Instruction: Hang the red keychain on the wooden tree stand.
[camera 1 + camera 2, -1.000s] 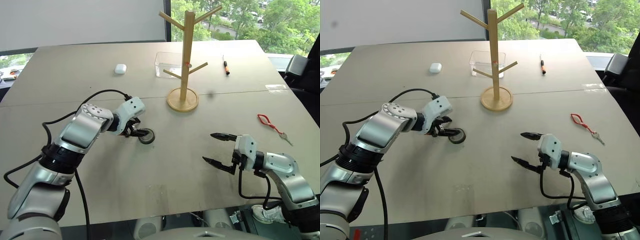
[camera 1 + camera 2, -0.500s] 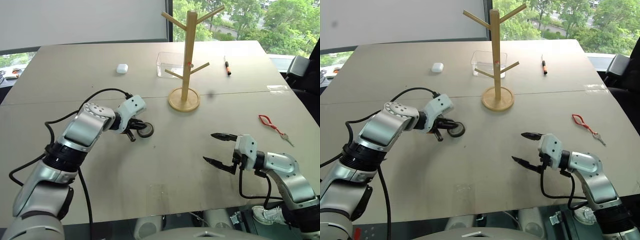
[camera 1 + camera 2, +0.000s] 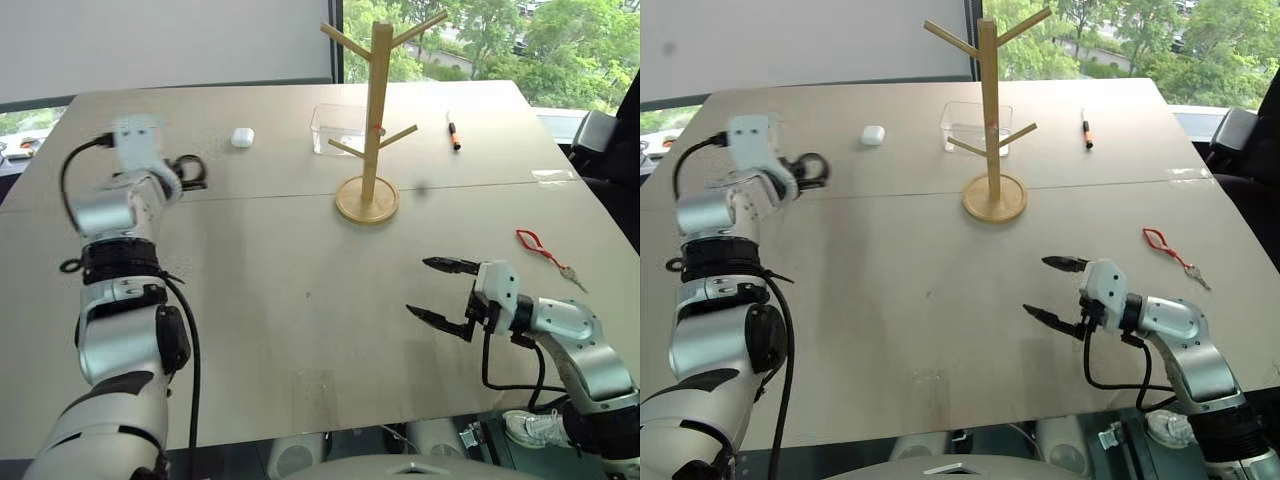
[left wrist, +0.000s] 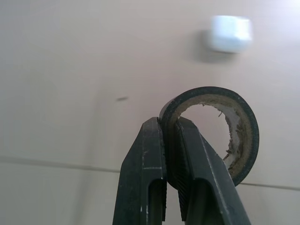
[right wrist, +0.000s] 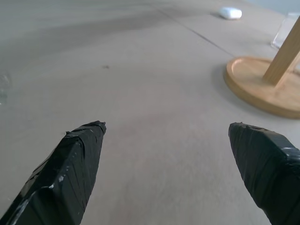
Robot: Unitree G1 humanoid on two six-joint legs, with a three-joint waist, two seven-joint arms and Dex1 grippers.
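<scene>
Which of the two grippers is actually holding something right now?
The left gripper, raised at the table's far left: its fingers are shut on a black tape roll. The right gripper hovers wide open and empty, short of the red keychain.

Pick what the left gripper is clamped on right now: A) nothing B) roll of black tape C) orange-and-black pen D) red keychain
B: the left gripper is shut on the rim of the roll of black tape, lifted off the table, while the red keychain lies on the table.
</scene>
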